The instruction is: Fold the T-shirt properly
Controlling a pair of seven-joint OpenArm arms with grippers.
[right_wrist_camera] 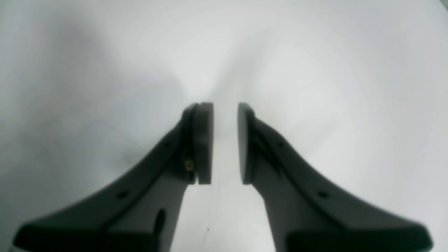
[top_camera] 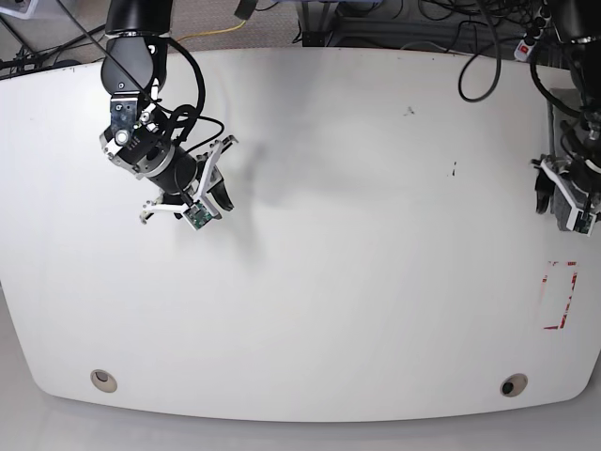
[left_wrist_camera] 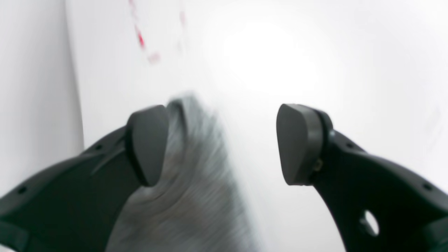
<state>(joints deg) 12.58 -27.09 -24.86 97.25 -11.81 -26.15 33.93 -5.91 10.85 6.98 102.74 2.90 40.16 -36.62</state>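
The grey T-shirt (left_wrist_camera: 189, 182) shows in the left wrist view, as a blurred fold of knit cloth running up from the bottom edge. It lies on the table well below the wide-apart fingers of my left gripper (left_wrist_camera: 224, 143), and the jaws are not closed on it. In the base view that gripper (top_camera: 562, 202) hangs at the table's right edge, and the shirt shows on the tabletop, partly behind it. My right gripper (right_wrist_camera: 225, 143) hovers over bare white table (right_wrist_camera: 332, 87) at the back left (top_camera: 208, 183). Its pads stand a narrow gap apart with nothing between them.
A red tape outline (top_camera: 561, 296) marks the white table (top_camera: 357, 282) near its right edge, also blurred in the left wrist view (left_wrist_camera: 140, 36). Two round grommets (top_camera: 103, 380) (top_camera: 512, 385) sit near the front edge. Cables lie beyond the back edge.
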